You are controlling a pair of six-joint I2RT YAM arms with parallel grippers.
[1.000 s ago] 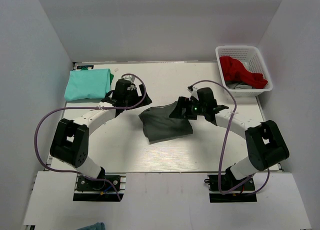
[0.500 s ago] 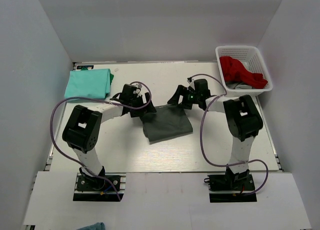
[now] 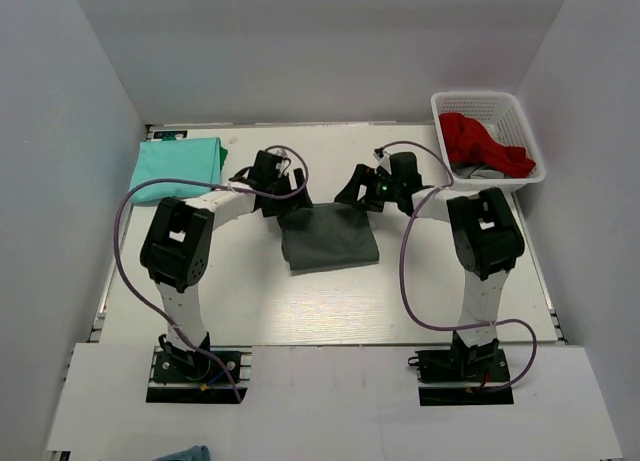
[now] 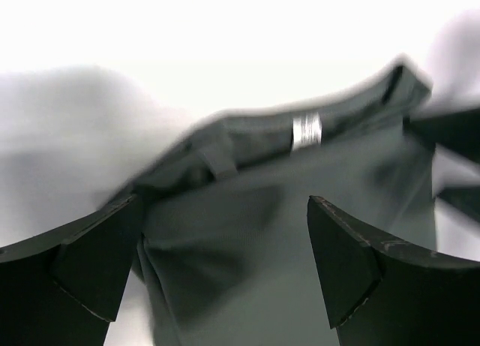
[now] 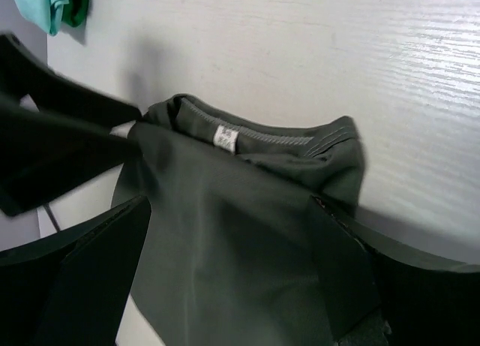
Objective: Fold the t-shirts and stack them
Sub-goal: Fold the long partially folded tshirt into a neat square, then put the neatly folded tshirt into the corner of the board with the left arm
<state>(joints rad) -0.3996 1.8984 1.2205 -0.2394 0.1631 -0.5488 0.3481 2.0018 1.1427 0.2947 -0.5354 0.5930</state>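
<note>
The dark charcoal t-shirt lies folded in the middle of the table, collar and label at its far edge. The mint-green t-shirt lies folded at the far left. My left gripper hangs over the dark shirt's far left corner and my right gripper over its far right corner. In the left wrist view the left gripper stands open, the grey cloth lying below its jaws. The right gripper is open too, spread above the same shirt near the collar label.
A white basket at the far right holds red cloth over some grey cloth. The mint shirt shows at the top left corner of the right wrist view, with the left gripper's dark fingers just beside the collar.
Both grippers have moved to the dark shirt's far edge, the left one coming in from the mint shirt's side. The dark shirt now lies squarer and flatter than before.
</note>
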